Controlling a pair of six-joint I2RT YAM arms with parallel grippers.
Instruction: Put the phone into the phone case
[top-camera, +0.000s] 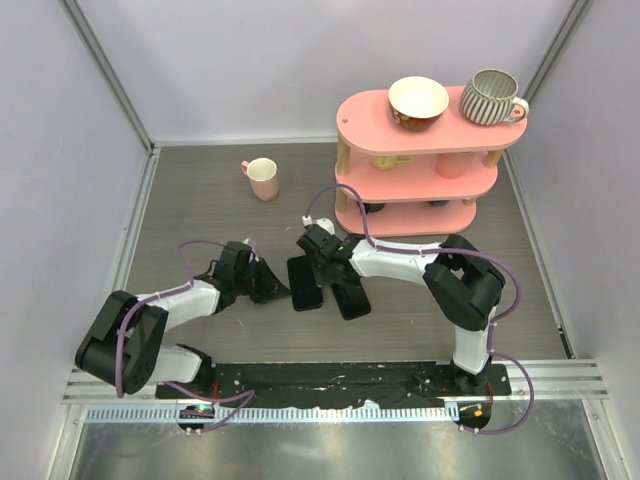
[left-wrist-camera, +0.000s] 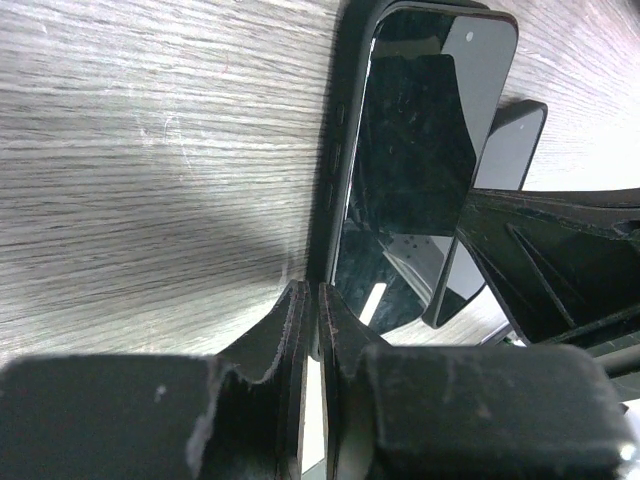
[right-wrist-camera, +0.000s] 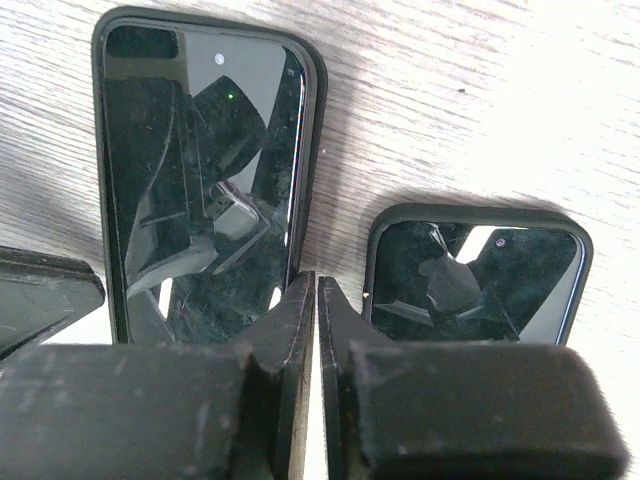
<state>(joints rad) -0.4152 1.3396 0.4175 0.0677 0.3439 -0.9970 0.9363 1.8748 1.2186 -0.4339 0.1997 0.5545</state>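
The phone (top-camera: 305, 283) lies flat on the wooden table with its glossy screen (right-wrist-camera: 195, 170) up. It sits inside the matte black phone case, whose rim (right-wrist-camera: 312, 120) frames the screen. In the left wrist view the case's side wall (left-wrist-camera: 335, 160) runs down to my left gripper (left-wrist-camera: 318, 300), which is shut and empty at the phone's left side (top-camera: 278, 287). My right gripper (right-wrist-camera: 316, 285) is shut with nothing in it. Its tips sit just off the phone's right edge (top-camera: 328, 270).
A second black slab (top-camera: 350, 297) with a glossy screen and dark rim (right-wrist-camera: 475, 275) lies just right of the phone. A pink three-tier rack (top-camera: 420, 160) at the back right carries a bowl (top-camera: 418, 100) and a striped mug (top-camera: 492, 97). A pink cup (top-camera: 263, 178) stands at the back.
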